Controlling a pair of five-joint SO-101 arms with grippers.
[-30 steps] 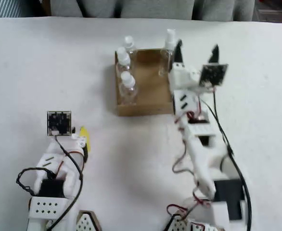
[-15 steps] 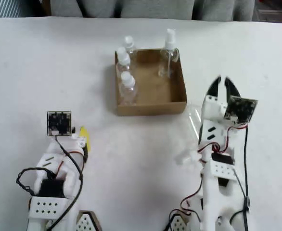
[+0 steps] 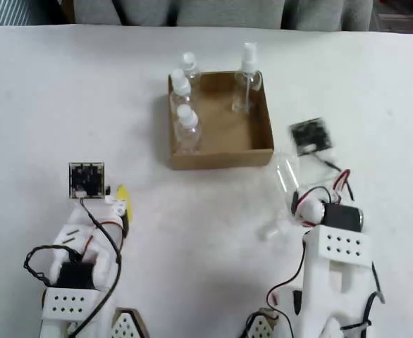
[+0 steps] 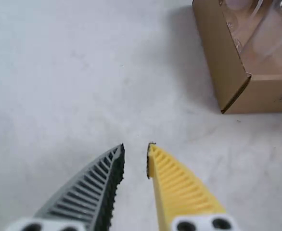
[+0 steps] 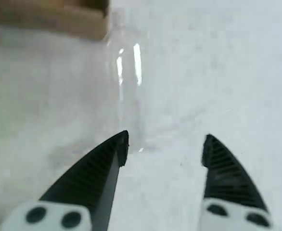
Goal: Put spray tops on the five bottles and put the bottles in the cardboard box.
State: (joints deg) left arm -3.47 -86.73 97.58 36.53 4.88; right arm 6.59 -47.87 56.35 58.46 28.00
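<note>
The cardboard box stands mid-table with several clear bottles upright inside. Three of them line its left wall, and a taller one with a spray top stands at its far right corner. Another clear bottle lies on the table just off the box's front right corner, its white top end toward the front. My right gripper hangs open just short of this lying bottle, holding nothing. My left gripper rests low over bare table at the front left, its fingers nearly together with nothing between them.
The right arm's base sits at the front right and the left arm's body at the front left. The box corner lies ahead of the left gripper. Open white table surrounds the box.
The right arm has drawn back from the box's right side toward the table's front. The lying bottle beside the box is now uncovered. The left arm has kept still.
</note>
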